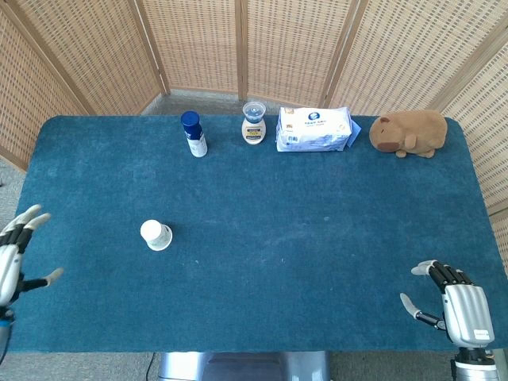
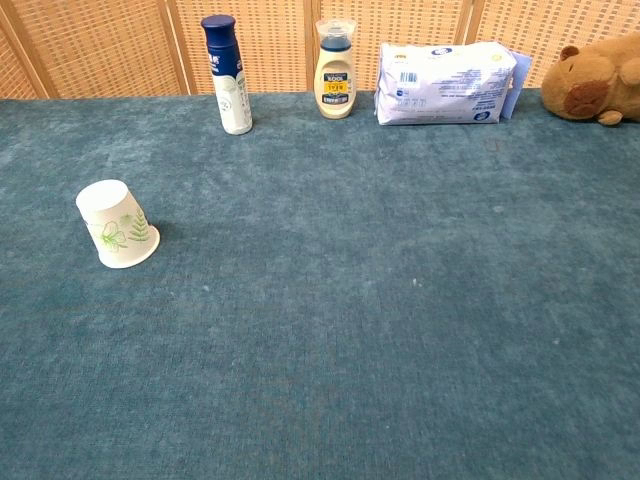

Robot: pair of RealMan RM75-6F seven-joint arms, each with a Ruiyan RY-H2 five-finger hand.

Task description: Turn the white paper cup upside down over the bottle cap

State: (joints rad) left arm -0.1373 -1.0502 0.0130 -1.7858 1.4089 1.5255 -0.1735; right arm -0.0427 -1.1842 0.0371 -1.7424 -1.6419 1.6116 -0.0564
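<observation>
white paper cup (image 1: pixel 156 235) (image 2: pixel 117 224) (green leaf print) sits upside down, flat on its rim, on the table's left side

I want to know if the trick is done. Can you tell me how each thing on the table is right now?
white paper cup: upside down on the table, flat on its rim, nothing holding it
left hand: open, at the table's left edge
right hand: open, near the front right corner
blue-capped bottle: upright, cap on
cream bottle: upright
wipes pack: closed
plush toy: lying down
</observation>
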